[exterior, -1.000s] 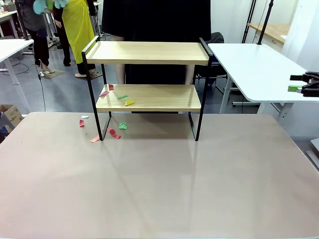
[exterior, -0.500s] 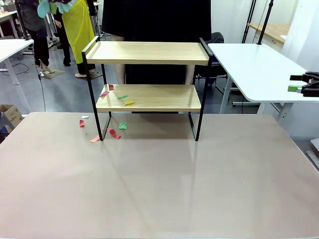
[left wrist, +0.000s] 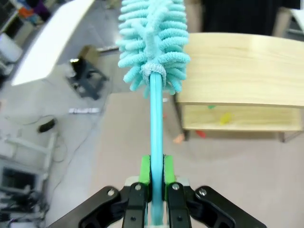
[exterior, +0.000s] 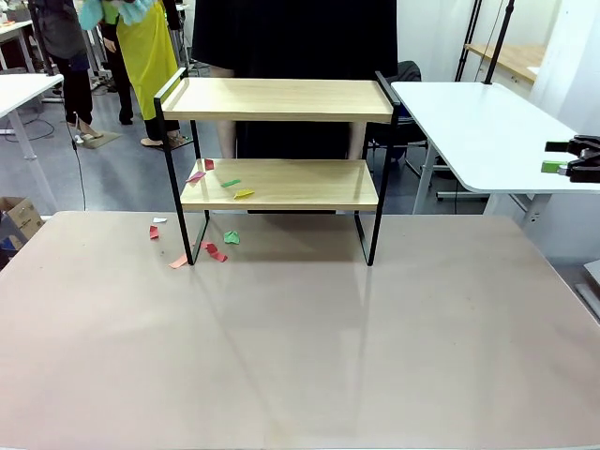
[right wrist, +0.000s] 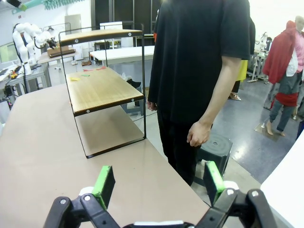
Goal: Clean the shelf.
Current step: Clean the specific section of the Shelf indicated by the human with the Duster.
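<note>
Left pincer (left wrist: 152, 190) is gripping the thin handle of a turquoise duster (left wrist: 153, 45) between its green pads, the fluffy head hanging above the left end of the shelf (exterior: 277, 169). Seen from the front, the shelf is standing at the far middle of the worktop (exterior: 300, 347), with paper scraps (exterior: 223, 182) lying on the left part of its lower board and more on the worktop around its front left leg. Right pincer (right wrist: 156, 183) is standing wide open with nothing between its pads, well off the shelf's right end; its wrist camera is looking along the shelf and is catching a person (right wrist: 202, 71) standing just behind it, one hand (right wrist: 198, 134) hanging loose.
</note>
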Tool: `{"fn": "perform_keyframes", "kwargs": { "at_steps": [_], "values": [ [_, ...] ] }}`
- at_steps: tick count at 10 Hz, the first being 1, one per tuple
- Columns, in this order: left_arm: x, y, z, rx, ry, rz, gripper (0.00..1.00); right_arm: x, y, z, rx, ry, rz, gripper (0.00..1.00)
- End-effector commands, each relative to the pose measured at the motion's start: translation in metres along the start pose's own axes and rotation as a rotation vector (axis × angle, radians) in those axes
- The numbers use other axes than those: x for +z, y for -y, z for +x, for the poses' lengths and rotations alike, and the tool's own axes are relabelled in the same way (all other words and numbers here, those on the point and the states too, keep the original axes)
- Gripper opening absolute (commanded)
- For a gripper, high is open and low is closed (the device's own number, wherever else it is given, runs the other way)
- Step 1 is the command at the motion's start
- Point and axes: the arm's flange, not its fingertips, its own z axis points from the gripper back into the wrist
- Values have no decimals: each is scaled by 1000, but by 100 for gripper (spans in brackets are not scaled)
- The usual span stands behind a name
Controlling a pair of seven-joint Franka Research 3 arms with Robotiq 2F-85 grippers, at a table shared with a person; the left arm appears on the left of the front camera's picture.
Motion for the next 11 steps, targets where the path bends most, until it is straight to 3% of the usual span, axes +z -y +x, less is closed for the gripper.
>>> {"fn": "perform_keyframes", "kwargs": {
  "at_steps": [1,4,6,8,11],
  "values": [
    [0,-52,-1,-58,-36,-340,13,-2,0,3,6,1,-2,100],
    [8,-107,1,-151,-55,-551,13,-2,0,3,6,1,-2,100],
    [20,-135,-5,-293,-72,-667,13,-2,0,3,6,1,-2,100],
    [30,-161,-13,-481,-17,-786,13,-2,0,3,6,1,-2,100],
    [43,-172,-34,-955,-70,-715,13,-2,0,3,6,1,-2,100]
  ]
}}
